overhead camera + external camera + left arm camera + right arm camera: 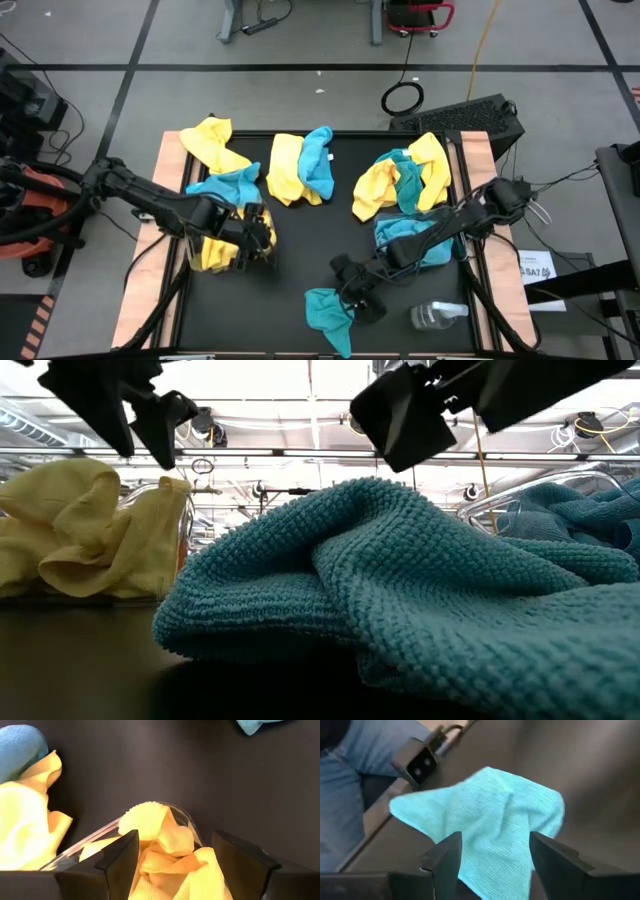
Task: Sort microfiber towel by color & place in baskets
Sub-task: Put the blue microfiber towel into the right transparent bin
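Directly beneath the right end effector [352, 300], at the counter's [290, 330] 6 o'clock edge, lies a loose turquoise towel [328, 312]; its fingers stand apart, empty, nearer than the left end effector [262, 240].

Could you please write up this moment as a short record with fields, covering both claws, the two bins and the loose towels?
left claw: open, over the left bin, holding nothing
left bin contents: yellow towels
right claw: open, above a blue towel lying at the table's front, not gripping it
right bin: under the right arm, blue towels inside
unsorted piles: yellow and blue towels mixed in three heaps along the far side
other item: clear bottle lying near the front right
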{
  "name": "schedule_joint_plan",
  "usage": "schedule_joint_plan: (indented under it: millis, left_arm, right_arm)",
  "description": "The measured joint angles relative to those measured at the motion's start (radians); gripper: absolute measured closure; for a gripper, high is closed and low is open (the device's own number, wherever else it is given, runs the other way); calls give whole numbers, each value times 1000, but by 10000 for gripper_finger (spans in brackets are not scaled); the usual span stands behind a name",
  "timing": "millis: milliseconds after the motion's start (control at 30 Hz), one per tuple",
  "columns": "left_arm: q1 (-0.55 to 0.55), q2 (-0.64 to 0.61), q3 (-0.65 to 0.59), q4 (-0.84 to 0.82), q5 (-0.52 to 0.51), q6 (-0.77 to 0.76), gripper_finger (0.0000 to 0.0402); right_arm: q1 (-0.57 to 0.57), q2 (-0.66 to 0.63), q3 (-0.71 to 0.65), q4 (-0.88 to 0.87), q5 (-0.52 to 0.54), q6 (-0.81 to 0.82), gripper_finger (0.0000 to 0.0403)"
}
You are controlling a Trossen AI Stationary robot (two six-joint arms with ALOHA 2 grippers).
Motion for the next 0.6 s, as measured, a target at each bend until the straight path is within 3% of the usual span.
schedule_joint_plan:
  millis: [400, 600]
  left_arm:
    - [-2, 0, 105, -67, 10, -27, 143]
    - [-2, 0, 130, -65, 10, -26, 143]
  right_arm:
    - [0, 90, 1, 96, -36, 22, 89]
    - [0, 169, 1, 189, -36, -14, 78]
